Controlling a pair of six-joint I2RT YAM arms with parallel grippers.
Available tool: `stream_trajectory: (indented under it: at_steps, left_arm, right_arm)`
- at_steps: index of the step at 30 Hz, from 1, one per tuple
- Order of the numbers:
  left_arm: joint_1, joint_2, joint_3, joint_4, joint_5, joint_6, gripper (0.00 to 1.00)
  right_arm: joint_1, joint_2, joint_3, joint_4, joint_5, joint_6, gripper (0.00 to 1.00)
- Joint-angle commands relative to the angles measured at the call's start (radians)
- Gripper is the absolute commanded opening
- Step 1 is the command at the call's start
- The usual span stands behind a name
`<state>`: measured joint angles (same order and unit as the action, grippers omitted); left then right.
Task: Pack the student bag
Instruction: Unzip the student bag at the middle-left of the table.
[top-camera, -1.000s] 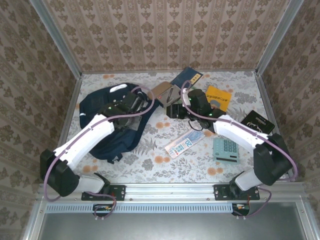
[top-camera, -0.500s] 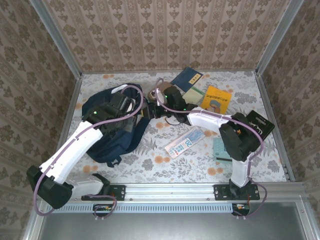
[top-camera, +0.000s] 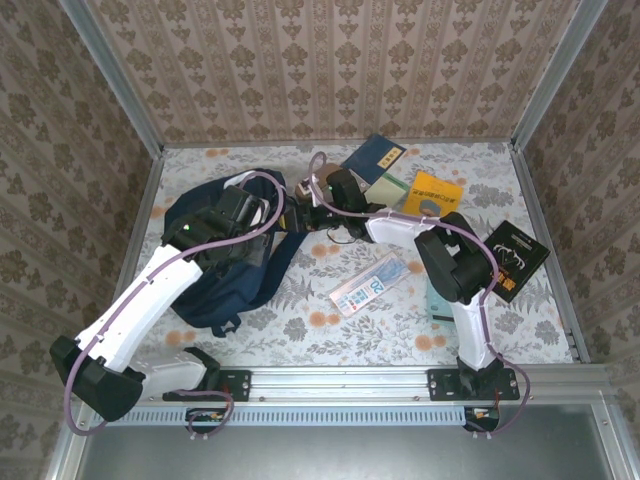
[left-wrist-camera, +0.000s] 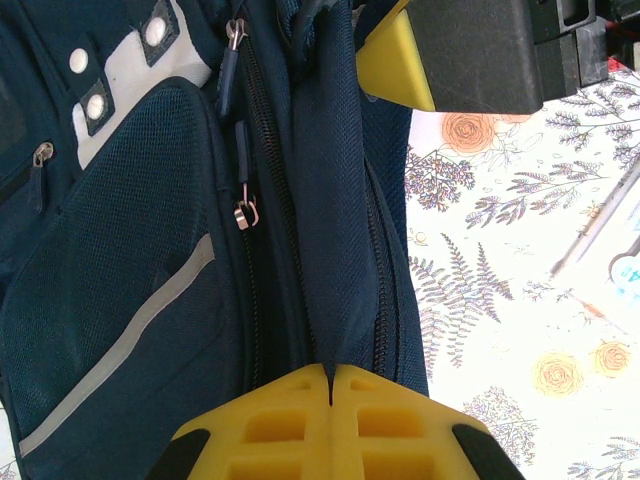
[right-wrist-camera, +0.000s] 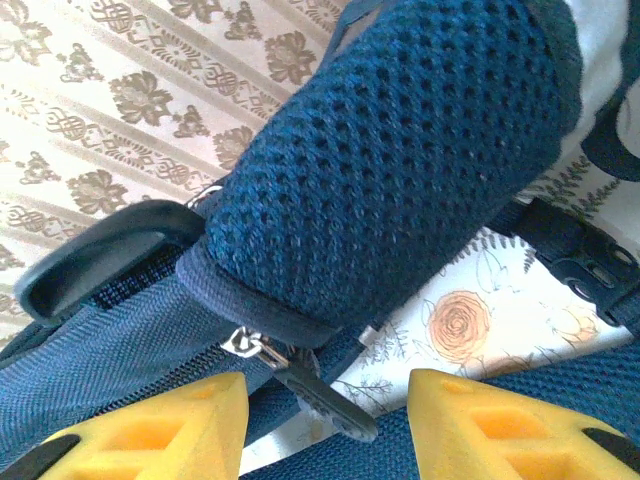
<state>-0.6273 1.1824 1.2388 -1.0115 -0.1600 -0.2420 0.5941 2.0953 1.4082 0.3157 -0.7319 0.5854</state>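
Firmly, the left gripper (left-wrist-camera: 330, 372) pinches a fold of the student bag (top-camera: 238, 287), probably to keep its opening lifted. The right gripper (right-wrist-camera: 328, 405) stands half apart, a zipper pull (right-wrist-camera: 300, 388) between its fingers, not gripped yet. One bag lies on the left of the table (top-camera: 300, 330); three books wait to its right: a blue book (top-camera: 378, 155), a yellow book (top-camera: 437, 194) and a black book (top-camera: 515, 255).

Free: near strip of table (top-camera: 310, 330), far-left corner.
Blocked left: backpack (top-camera: 225, 270).
Blocked right: books (top-camera: 376, 156), flat packet (top-camera: 370, 285).

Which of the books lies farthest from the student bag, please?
The black book by the right edge; the yellow book and dark blue book lie at the back, closer.
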Motion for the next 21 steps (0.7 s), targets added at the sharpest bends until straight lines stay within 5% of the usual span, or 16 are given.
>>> stream_trajectory:
  at_steps: [1, 13, 17, 21]
  left_arm:
    - [0.005, -0.044, 0.048, 0.029, -0.004, -0.002, 0.0]
    - [0.005, -0.043, 0.042, 0.036, -0.004, -0.005, 0.0]
    - [0.005, -0.043, 0.037, 0.037, -0.004, -0.005, 0.0]
    - [0.006, -0.041, 0.034, 0.046, -0.001, -0.009, 0.0]
  right_arm:
    - [0.004, 0.028, 0.031, 0.066, -0.105, 0.036, 0.46]
    - [0.003, 0.027, 0.027, 0.059, -0.124, 0.034, 0.35]
    - [0.002, 0.004, 0.015, 0.013, -0.093, -0.007, 0.07]
    - [0.001, -0.033, -0.005, -0.023, -0.059, -0.047, 0.0]
